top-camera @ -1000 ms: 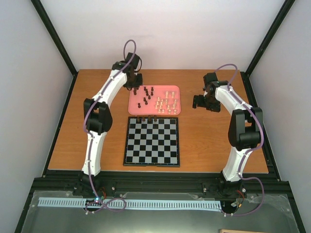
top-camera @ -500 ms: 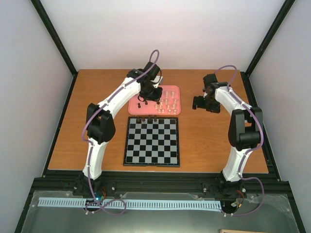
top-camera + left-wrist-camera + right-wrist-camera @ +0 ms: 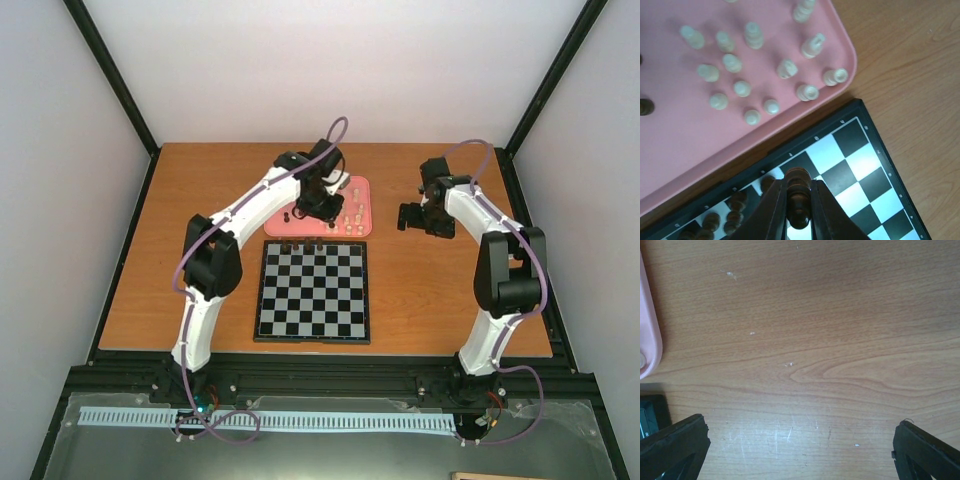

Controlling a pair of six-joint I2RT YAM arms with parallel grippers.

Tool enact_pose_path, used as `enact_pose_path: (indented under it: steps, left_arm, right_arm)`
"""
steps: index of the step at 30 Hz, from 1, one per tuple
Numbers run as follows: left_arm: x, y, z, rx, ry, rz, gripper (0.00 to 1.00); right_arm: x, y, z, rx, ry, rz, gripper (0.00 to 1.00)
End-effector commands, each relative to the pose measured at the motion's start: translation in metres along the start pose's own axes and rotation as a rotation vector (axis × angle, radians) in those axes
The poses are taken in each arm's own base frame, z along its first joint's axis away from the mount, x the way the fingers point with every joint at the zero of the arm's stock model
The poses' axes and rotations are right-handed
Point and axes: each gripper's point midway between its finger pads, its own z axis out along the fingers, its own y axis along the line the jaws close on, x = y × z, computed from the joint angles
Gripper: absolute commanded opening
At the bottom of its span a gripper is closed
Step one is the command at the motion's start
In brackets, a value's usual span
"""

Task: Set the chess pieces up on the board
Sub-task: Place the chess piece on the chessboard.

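My left gripper (image 3: 799, 212) is shut on a dark brown chess piece (image 3: 799, 197), held upright between the fingers above the far edge of the board (image 3: 865, 165). In the top view this gripper (image 3: 322, 212) hangs over the near edge of the pink tray (image 3: 280, 226). Several dark pieces (image 3: 734, 211) stand in the board's far row (image 3: 301, 244). Several pale cream pieces (image 3: 742, 88) stand in the tray, and one dark piece (image 3: 645, 106) shows at its left. My right gripper (image 3: 800, 447) is open over bare wood, to the right of the tray (image 3: 412, 215).
The pink tray (image 3: 690, 150) lies just beyond the board (image 3: 312, 292), with a narrow strip of wooden table between them. In the right wrist view the tray's rim (image 3: 647, 340) and a board corner (image 3: 650, 415) show at the left edge.
My left arm has swung right and nearer, from the tray's far left corner to its near edge by the board. The right arm has barely moved.
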Motion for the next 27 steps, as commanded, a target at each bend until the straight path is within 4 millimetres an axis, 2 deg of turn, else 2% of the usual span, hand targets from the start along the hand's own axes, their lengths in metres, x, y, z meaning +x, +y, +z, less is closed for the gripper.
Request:
enact_pose_path:
  steps: [1, 8, 16, 27]
  left_arm:
    - [0.008, -0.02, 0.009, -0.04, 0.022, 0.088, 0.01]
    - [0.018, -0.021, 0.02, -0.052, 0.053, 0.085, 0.01]
    - [0.038, -0.017, 0.045, -0.073, 0.093, 0.094, 0.01]
    - [0.034, -0.016, 0.055, -0.078, 0.077, 0.086, 0.01]
  right_arm:
    - [0.0, 0.004, -0.01, -0.016, -0.039, 0.007, 1.0]
    - [0.01, 0.002, -0.013, -0.024, -0.045, 0.014, 1.0]
    - [0.015, 0.004, -0.012, -0.032, -0.048, 0.022, 1.0]
    - [0.015, 0.004, -0.011, -0.027, -0.044, 0.018, 1.0]
